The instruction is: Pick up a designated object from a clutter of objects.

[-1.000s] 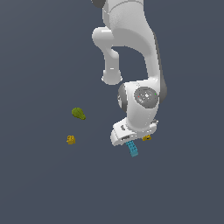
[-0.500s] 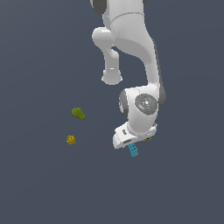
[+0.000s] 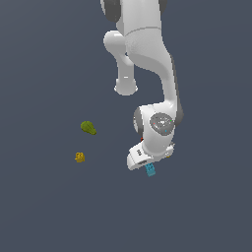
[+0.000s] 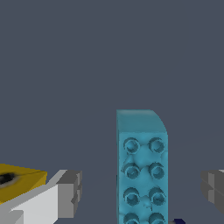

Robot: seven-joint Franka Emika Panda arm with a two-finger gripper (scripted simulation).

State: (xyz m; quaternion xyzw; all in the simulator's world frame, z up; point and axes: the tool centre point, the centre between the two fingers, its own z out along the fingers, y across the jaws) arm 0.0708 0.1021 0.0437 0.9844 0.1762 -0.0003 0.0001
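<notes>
Lower than half a second ago, the gripper (image 4: 140,190) has come down over the cyan brick (image 4: 141,168), its wrist nearer the desk (image 3: 49,211). Its fingers (image 4: 70,192) stand apart, one on each side of the single studded brick, neither touching it. One yellow block (image 4: 17,181) lies just beside one finger. Well apart from the gripper lie one green lump (image 3: 88,128) and another yellow block (image 3: 79,157).

Cyan studded brick (image 4: 141,170), yellow block (image 4: 17,181)

Simulated scene: featureless grey floor (image 3: 44,211), rendered toys.
</notes>
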